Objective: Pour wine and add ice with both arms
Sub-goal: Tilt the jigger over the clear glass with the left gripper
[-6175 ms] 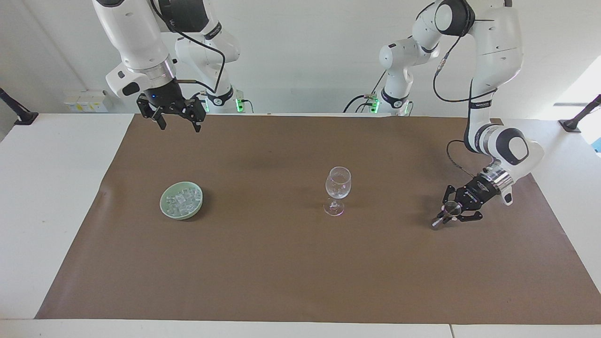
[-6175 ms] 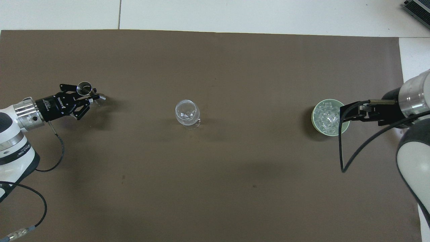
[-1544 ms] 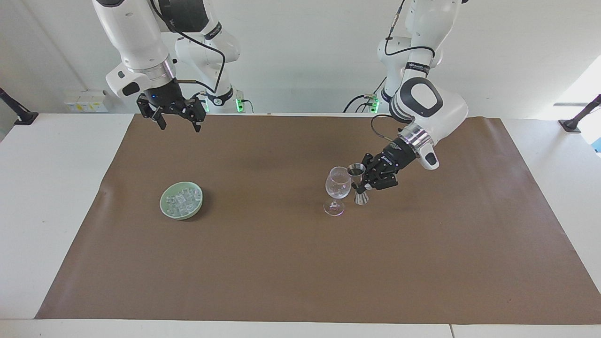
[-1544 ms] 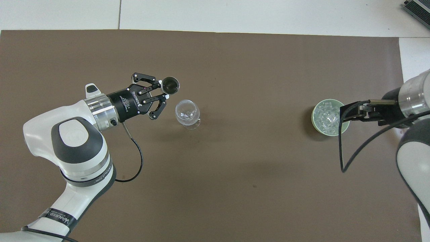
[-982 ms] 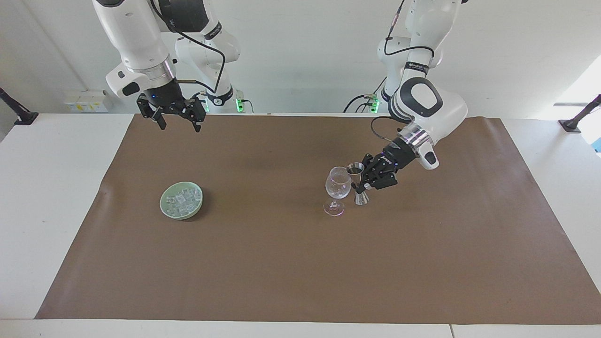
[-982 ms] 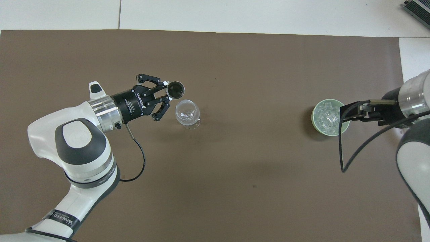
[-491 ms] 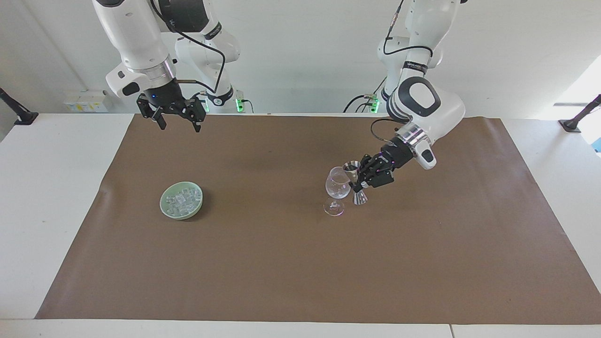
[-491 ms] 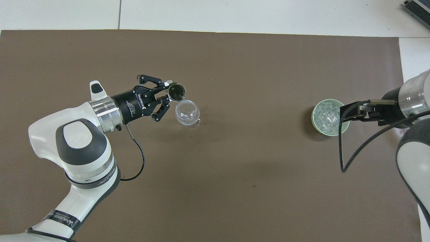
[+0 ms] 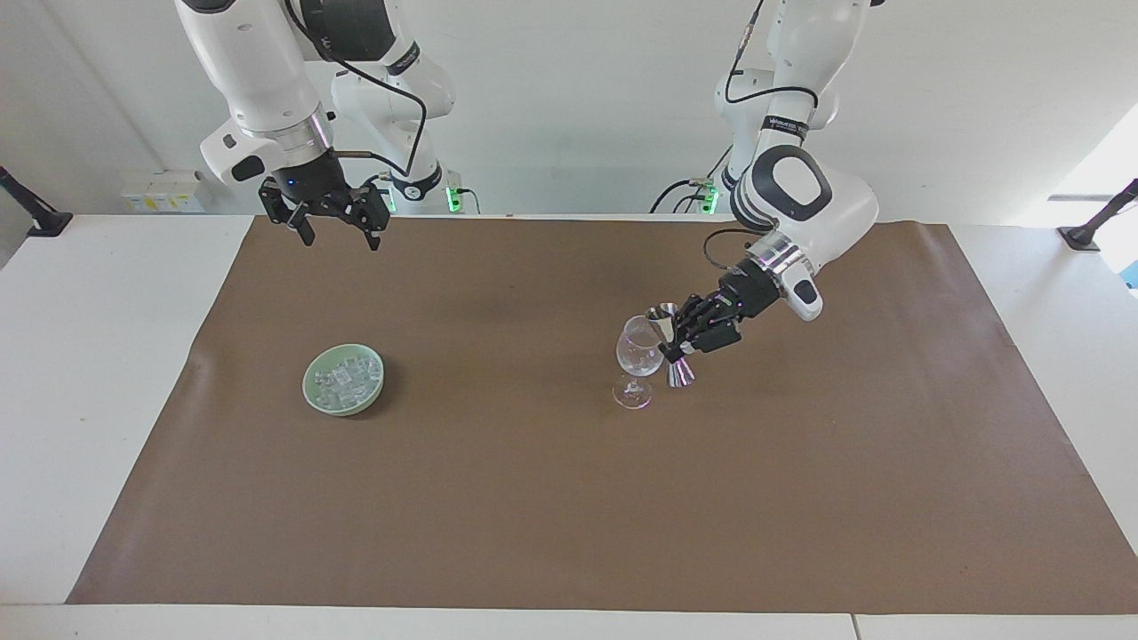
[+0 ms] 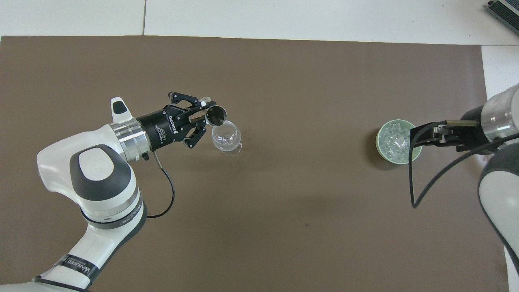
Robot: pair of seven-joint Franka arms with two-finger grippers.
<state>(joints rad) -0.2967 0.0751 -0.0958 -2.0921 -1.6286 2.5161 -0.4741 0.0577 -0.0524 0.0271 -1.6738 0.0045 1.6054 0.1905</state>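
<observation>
1. Gripping a small metal jigger [image 9: 673, 347] by its narrow waist, left hand [image 9: 683, 340] reaches in from the left arm's end of the surface [image 9: 533, 498] and hangs just beside the wine glass [image 9: 639, 360].
2. Tips the jigger toward the glass, upper cup mouth [image 10: 215, 115] right at the rim of the bowl; cannot tell whether touching.
3. Stands upright near the middle of the brown mat [image 10: 284, 211], the wine glass [image 10: 226, 137], a little toward the left arm's end, foot flat on the mat.
4. Holds nothing, right hand [image 9: 338, 227], fingers spread wide and pointing down, high over the ice bowl, toward the right arm's end; waits there.
5. Lies heaped in a pale green bowl [image 9: 312, 388], the ice [image 9: 345, 380], small clear cubes, toward the right arm's end of the surface, well apart from the glass.
6. Covers the bowl's [image 10: 379, 140] edge in the overhead view, right hand [image 10: 425, 137], ice [image 10: 392, 140] showing beside it.
</observation>
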